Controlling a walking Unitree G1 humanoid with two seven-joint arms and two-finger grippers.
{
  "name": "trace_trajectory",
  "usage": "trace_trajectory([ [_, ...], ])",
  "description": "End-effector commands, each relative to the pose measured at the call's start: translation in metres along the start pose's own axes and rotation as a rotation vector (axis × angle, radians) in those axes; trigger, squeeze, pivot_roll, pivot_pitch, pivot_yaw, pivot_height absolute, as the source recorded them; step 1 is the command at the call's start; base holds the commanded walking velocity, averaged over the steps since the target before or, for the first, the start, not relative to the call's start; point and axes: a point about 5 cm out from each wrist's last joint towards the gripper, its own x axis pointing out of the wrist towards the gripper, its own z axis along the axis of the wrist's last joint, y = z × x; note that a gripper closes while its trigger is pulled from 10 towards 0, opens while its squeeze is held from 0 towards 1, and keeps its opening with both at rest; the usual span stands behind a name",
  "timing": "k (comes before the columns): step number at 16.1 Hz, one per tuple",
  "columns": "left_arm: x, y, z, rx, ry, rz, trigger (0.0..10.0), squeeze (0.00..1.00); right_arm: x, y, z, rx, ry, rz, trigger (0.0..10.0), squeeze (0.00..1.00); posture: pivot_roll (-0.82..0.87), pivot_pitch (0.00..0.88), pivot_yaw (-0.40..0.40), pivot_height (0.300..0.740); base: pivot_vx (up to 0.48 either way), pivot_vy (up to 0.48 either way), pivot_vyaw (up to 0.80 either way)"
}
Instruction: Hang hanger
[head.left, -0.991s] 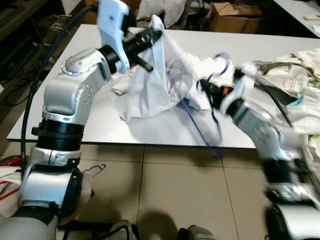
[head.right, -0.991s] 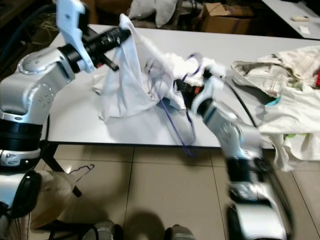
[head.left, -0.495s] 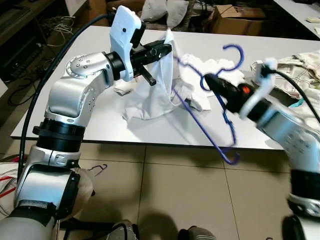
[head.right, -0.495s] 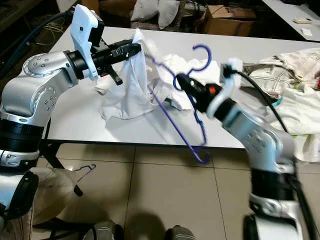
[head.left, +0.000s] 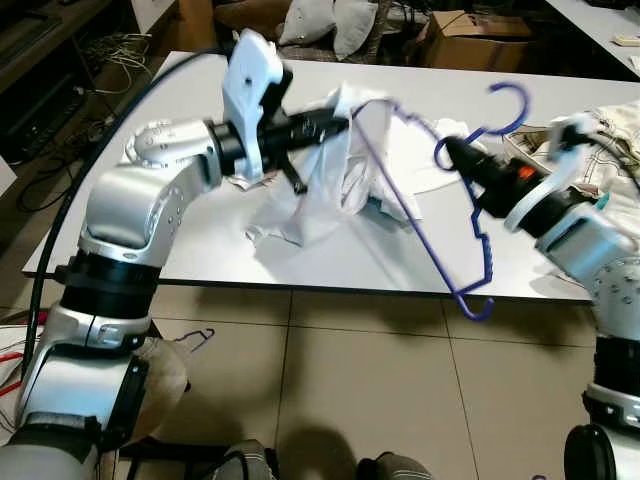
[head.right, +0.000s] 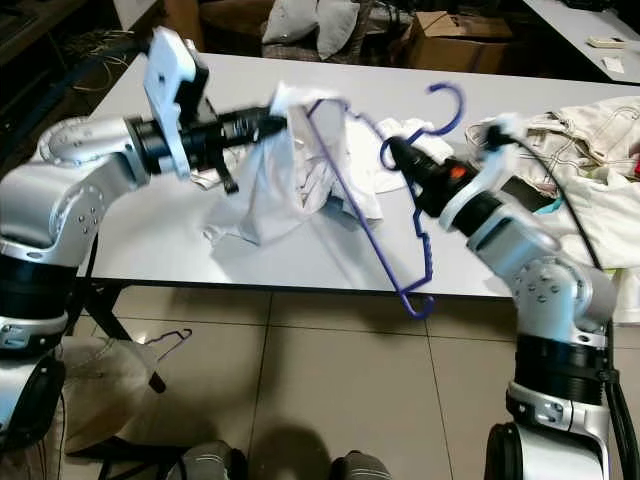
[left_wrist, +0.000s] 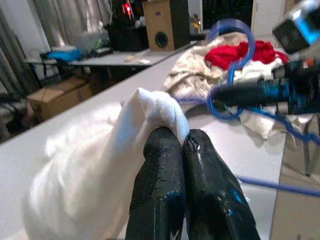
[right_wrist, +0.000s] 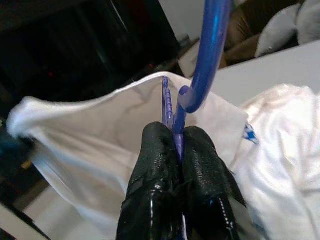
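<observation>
Threading stage: left gripper (head.left: 338, 124) pinches a fold of the white shirt (head.left: 320, 190), lifted above the white table (head.left: 180, 240). Right gripper (head.right: 395, 155) clamps the blue hanger (head.right: 375, 225) by its neck, one arm inside the shirt. Next, probably seat the other shoulder.

Silver arms, black-fingered gripper (head.left: 335, 123)

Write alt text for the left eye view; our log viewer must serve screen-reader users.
The right tool grips a blue hanger just below its hook, one hanger end reaching into a white garment that the left tool holds up by pinched fabric over a white table. More clothes lie on the table's right.
</observation>
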Motion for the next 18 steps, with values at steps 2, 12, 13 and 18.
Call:
trace_trajectory([
  [2, 0.001, -0.010, 0.004, 0.010, -0.003, -0.076, 0.0, 0.00, -0.001, -0.010, 0.005, 0.027, -0.042, -0.061, 10.0, 0.00, -0.09, 0.000, -0.013, 0.740, 0.000, 0.000, 0.00],
  [12, -0.006, -0.010, -0.013, 0.020, 0.089, -0.055, 0.0, 0.00, 0.004, -0.021, 0.003, 0.218, -0.111, -0.128, 10.0, 0.00, -0.08, 0.000, -0.035, 0.740, 0.000, 0.000, 0.00],
  [13, -0.007, -0.007, -0.017, 0.034, 0.116, -0.030, 0.0, 0.00, 0.004, -0.021, 0.005, 0.258, -0.130, -0.131, 10.0, 0.00, -0.08, 0.000, -0.037, 0.740, 0.000, 0.000, 0.00],
  [18, -0.003, 0.027, -0.021, 0.221, 0.177, 0.264, 0.0, 0.00, -0.002, -0.035, -0.005, 0.344, -0.167, -0.238, 10.0, 0.00, -0.08, 0.000, -0.037, 0.740, 0.000, 0.000, 0.00],
])
